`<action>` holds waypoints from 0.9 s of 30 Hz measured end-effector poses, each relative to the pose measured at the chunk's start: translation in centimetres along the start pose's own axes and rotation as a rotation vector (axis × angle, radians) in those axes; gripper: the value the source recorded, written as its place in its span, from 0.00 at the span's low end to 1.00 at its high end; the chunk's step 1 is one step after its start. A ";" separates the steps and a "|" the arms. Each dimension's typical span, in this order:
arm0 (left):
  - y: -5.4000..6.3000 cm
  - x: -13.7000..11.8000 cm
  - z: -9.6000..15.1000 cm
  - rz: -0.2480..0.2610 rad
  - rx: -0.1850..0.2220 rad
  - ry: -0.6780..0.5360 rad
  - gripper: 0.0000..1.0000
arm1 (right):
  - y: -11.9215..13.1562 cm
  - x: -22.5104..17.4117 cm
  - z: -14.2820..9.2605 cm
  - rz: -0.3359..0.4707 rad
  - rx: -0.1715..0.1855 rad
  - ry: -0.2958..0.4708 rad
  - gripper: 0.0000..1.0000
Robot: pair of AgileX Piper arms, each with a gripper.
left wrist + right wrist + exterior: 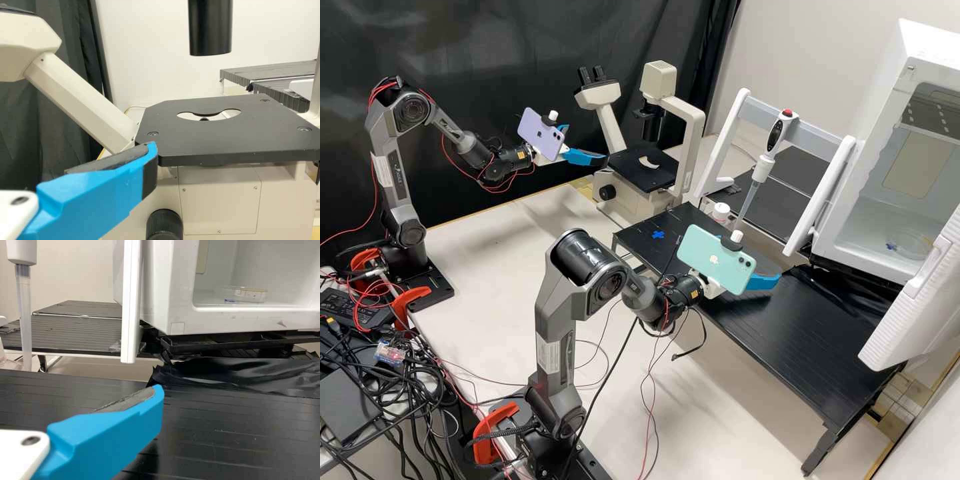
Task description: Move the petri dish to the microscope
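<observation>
Inside the white incubator, the clear petri dish (910, 241) lies on the floor beside a blue mark; the right wrist view also shows the dish (250, 294) through the opening. My right gripper (765, 280) is over the black platform, outside the incubator; in its wrist view the gripper (150, 402) has a bare pad, so it stands open. My left gripper (589, 145) is open in front of the cream microscope (690, 127). From its wrist, that gripper (142, 162) has one finger beside the black stage (210, 137), which has a round opening.
The incubator door (913, 300) hangs open over the platform (780, 333). A pipette (763, 160) hangs on a white-framed stand (727, 143), near a small white-capped container (721, 212). A blue cross (658, 235) marks the platform. The microscope's black column (210, 27) hangs above its stage.
</observation>
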 end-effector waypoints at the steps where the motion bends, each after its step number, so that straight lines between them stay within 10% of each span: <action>1: 0.0 0.0 0.0 0.000 0.000 0.000 1.00 | 0.0 0.0 0.0 0.000 0.000 0.000 1.00; 13: 0.0 0.0 0.0 0.000 0.000 0.000 1.00 | 0.4 -0.1 0.7 0.008 0.002 -0.018 1.00; 27: 0.0 0.0 0.0 0.000 0.000 0.000 1.00 | 7.0 -2.3 4.4 0.202 0.117 -0.031 1.00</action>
